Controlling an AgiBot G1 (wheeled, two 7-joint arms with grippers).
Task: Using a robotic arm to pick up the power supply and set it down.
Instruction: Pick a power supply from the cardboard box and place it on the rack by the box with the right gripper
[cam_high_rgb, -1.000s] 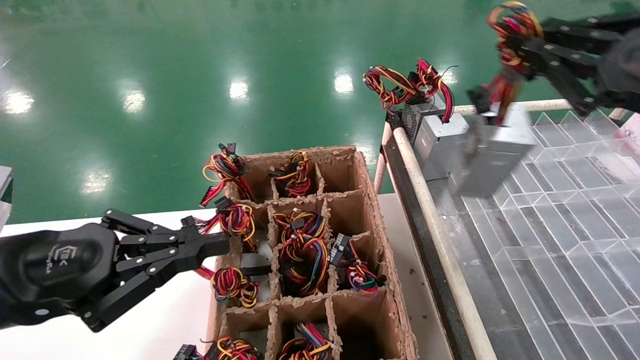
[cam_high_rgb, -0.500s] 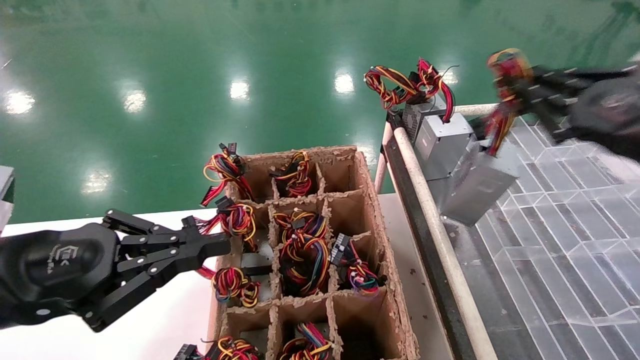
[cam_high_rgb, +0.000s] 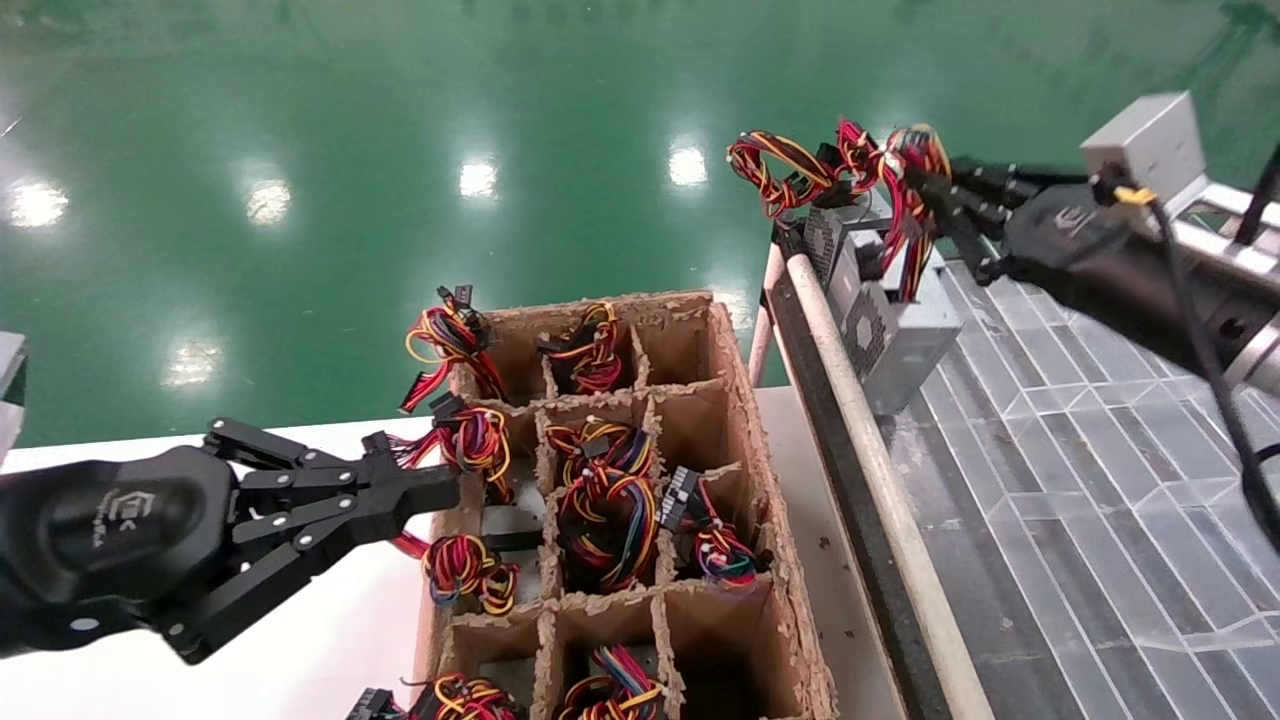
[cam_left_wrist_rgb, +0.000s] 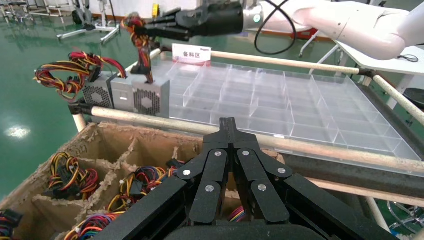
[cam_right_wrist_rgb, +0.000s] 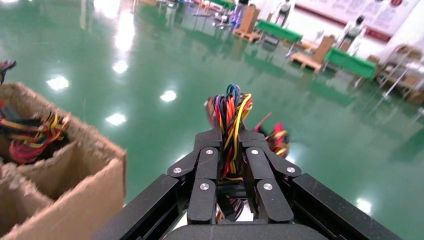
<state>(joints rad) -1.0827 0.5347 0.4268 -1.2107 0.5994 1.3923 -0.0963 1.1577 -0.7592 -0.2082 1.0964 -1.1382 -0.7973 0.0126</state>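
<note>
The power supply (cam_high_rgb: 905, 335), a small grey box with a vented side, stands at the far corner of the clear tray (cam_high_rgb: 1100, 480), tight against a like grey box (cam_high_rgb: 845, 235). My right gripper (cam_high_rgb: 925, 185) is above it, shut on its red, yellow and black wires (cam_high_rgb: 915, 160). The right wrist view shows those wires (cam_right_wrist_rgb: 231, 107) pinched between the fingers of the right gripper (cam_right_wrist_rgb: 230, 135). In the left wrist view the power supply (cam_left_wrist_rgb: 150, 97) sits under the right gripper (cam_left_wrist_rgb: 145, 32). My left gripper (cam_high_rgb: 445, 487) hangs shut and empty by the cardboard box.
A brown cardboard box (cam_high_rgb: 745, 400) with dividers holds several wire bundles. A pale rail (cam_high_rgb: 860, 420) runs between it and the tray. The neighbouring box carries tall looped wires (cam_high_rgb: 795, 170). Green floor lies beyond.
My right gripper has swung left and down with the power supply, from hanging over the tray to beside the other grey box. The left arm has not moved.
</note>
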